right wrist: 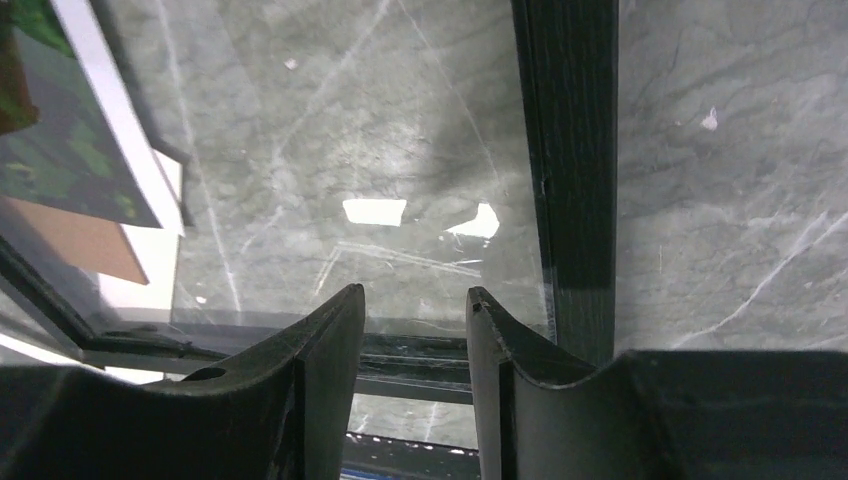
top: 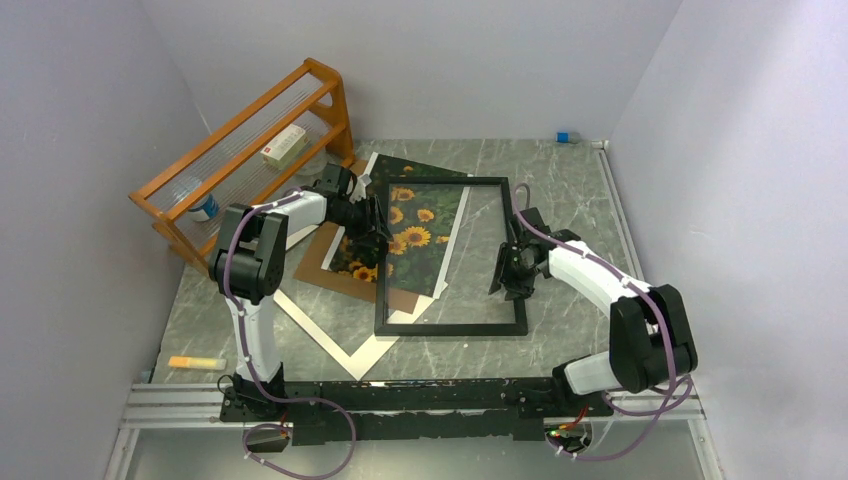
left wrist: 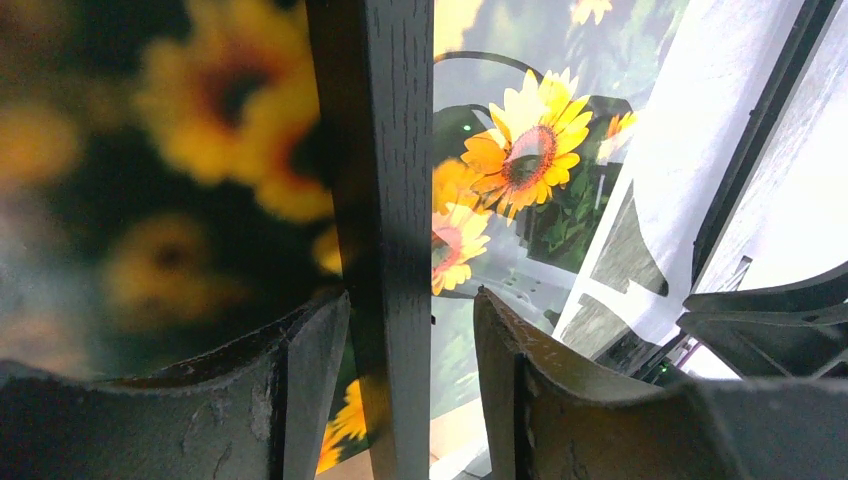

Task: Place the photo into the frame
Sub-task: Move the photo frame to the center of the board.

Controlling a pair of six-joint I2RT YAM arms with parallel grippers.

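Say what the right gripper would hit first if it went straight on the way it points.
Likely the glass pane of the frame, just inside its black rail; the right gripper points at it, jaws open, depth unclear.

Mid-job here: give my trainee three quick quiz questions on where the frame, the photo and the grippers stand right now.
1. True or false: the photo lies wholly inside the frame.
2. What stands between the fingers of the left gripper? A) the frame's side bar B) the photo's edge C) nothing
3. In one word, how do the jaws of the right gripper stand?

Key: 1 false: it lies tilted and sticks out past the frame's left and far bars. 2 A. 3 open, with nothing between them.
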